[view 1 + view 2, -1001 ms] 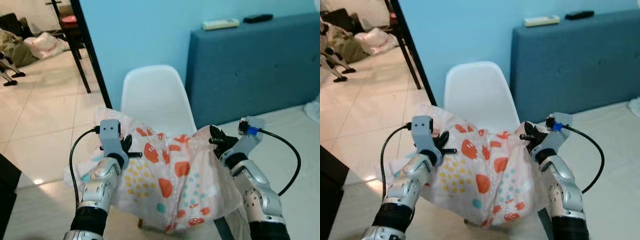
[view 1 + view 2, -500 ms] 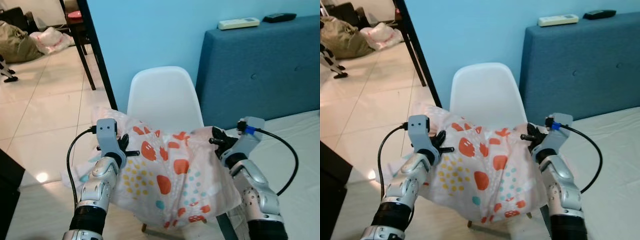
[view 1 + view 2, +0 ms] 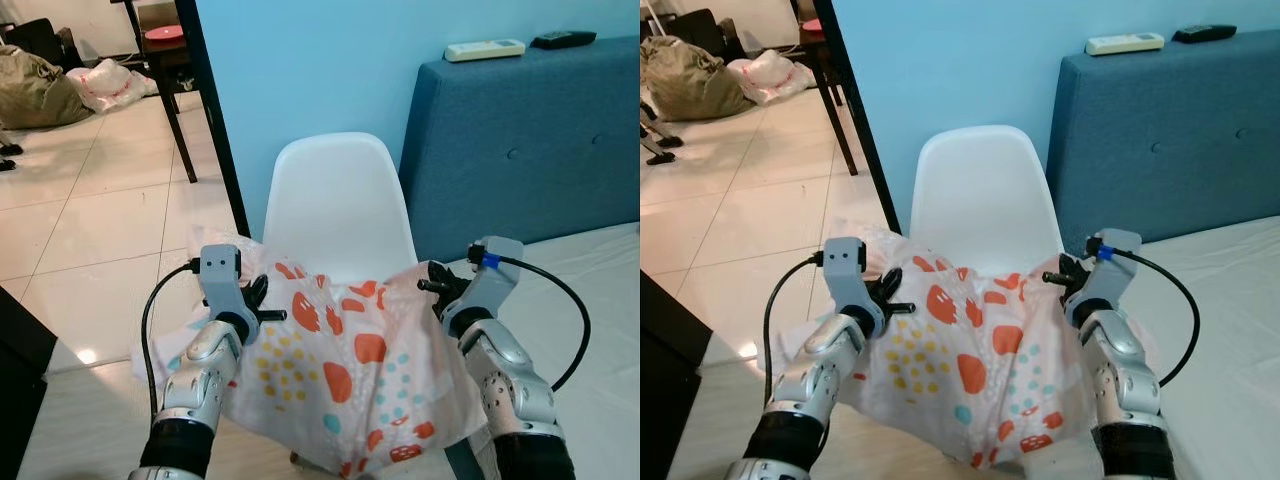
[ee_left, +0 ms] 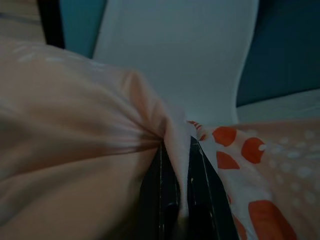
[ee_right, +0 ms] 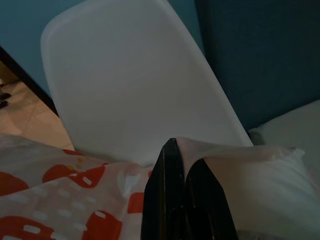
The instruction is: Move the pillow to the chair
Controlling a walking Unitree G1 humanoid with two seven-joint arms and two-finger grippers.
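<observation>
- Far to the left of the chair, across the tiled floor, a bulky olive bag and a white plastic bag lie on the ground, with a dark desk carrying a red plate just beside them.
- A black door frame runs down at a slant just left of the chair, at the edge of the light blue wall.
- The left pincer is out in front of the chair's left side, clenched on the left edge of the pillow; the left wrist view shows the peach cloth pinched and bunched between its black fingers.
- The pillow, pale peach with red blobs and yellow and teal dots, hangs slack between the two pincers in front of the chair and covers the seat from view; whether it touches the seat I cannot tell.
- The chair, a white moulded shell, stands upright against the blue wall, its backrest rising behind the pillow.
- The right pincer is in front of the chair's right side, clenched on the pillow's right corner; in the right wrist view a fold of cloth sits between its fingers.
- Right of the chair stands a dark blue padded headboard, with a white remote and a black remote lying on its top edge.
- A white bed stretches out below the headboard.
</observation>
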